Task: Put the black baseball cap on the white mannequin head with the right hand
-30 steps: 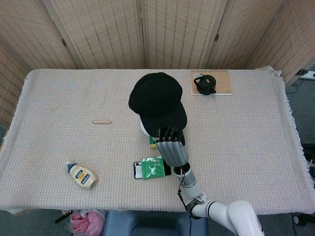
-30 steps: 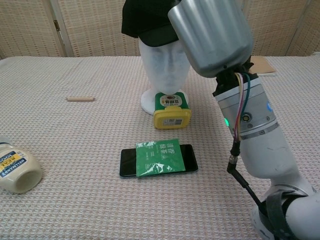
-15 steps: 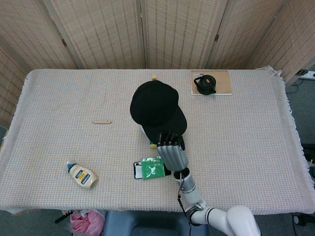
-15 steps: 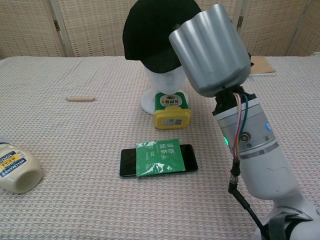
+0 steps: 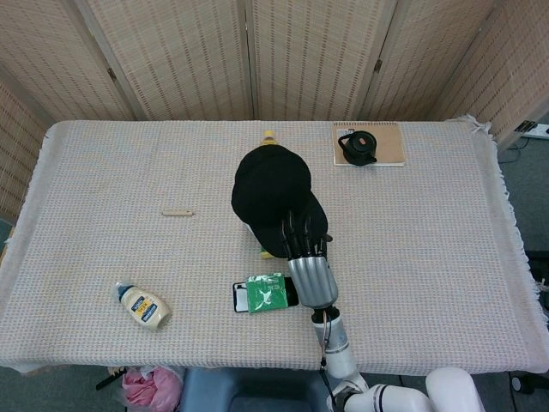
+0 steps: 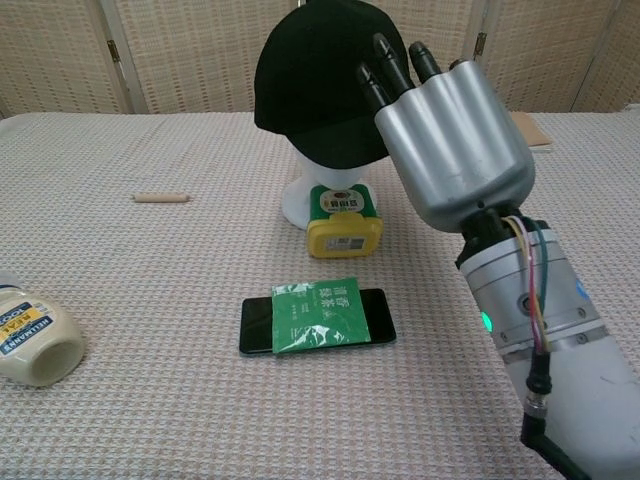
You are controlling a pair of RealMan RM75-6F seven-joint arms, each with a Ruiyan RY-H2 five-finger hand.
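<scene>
The black baseball cap (image 5: 270, 184) sits on top of the white mannequin head (image 6: 318, 190), brim toward me and tilted down over the face. From the chest view the cap (image 6: 315, 70) covers the whole crown. My right hand (image 6: 455, 140) is just right of the brim with its fingers (image 6: 385, 65) stretched straight up beside the cap. In the head view the right hand (image 5: 309, 262) lies over the brim's near edge. I see nothing gripped in it. The left hand is out of both views.
A yellow-green tin (image 6: 343, 220) stands against the mannequin's base. A phone under a green packet (image 6: 318, 318) lies nearer me. A mayonnaise bottle (image 5: 143, 306) lies front left, a wooden stick (image 5: 177, 212) mid left, and a black object on a notebook (image 5: 358, 146) at the back.
The cap came down and forward onto the mannequin head. My right hand dropped lower and its fingers went from curled on the brim to straight.
</scene>
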